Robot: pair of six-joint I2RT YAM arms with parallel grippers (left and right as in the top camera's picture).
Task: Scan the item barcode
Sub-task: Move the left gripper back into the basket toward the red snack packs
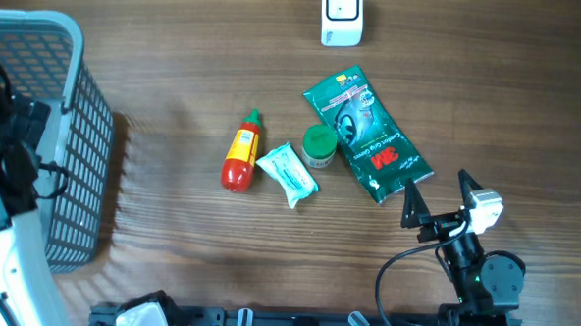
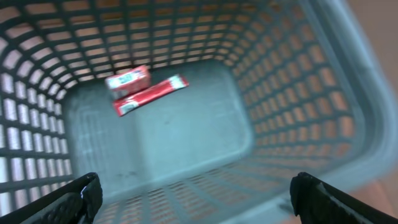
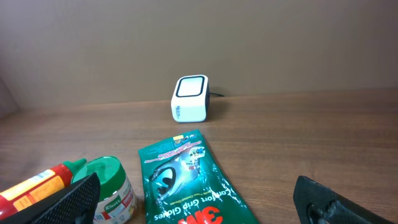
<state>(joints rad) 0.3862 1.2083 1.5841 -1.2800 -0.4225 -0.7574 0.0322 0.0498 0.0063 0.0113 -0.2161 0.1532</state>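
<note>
Overhead view of a wooden table with a grey mesh basket at its left side. A white scanner stands at the far edge, partly cut off by the top of the picture. Four items lie in a loose cluster in the middle. A red bottle with a green cap is on the left, with a pale packet just beside it. A jar with a green lid sits at the pale packet's upper end. A green packet lies slantwise, with its long edge close against the jar. A band of bare wood separates the cluster from the scanner, and a wider band separates the bottle from the basket wall. Right of the green packet the wood is bare to the picture's edge.

The right gripper sits near the table's front, just beyond the green packet's lower corner and not touching it. Its fingers are spread wide and hold nothing. In the right wrist view the two dark fingertips frame the green packet, the jar and the bottle. The scanner stands upright behind them against a plain wall.

The left arm is over the basket at the picture's left edge. In the left wrist view the left gripper looks down into the basket, its fingers spread wide and empty. A red box and a red sachet lie touching on the basket floor, near a far corner. The floor in front of them is open.
</note>
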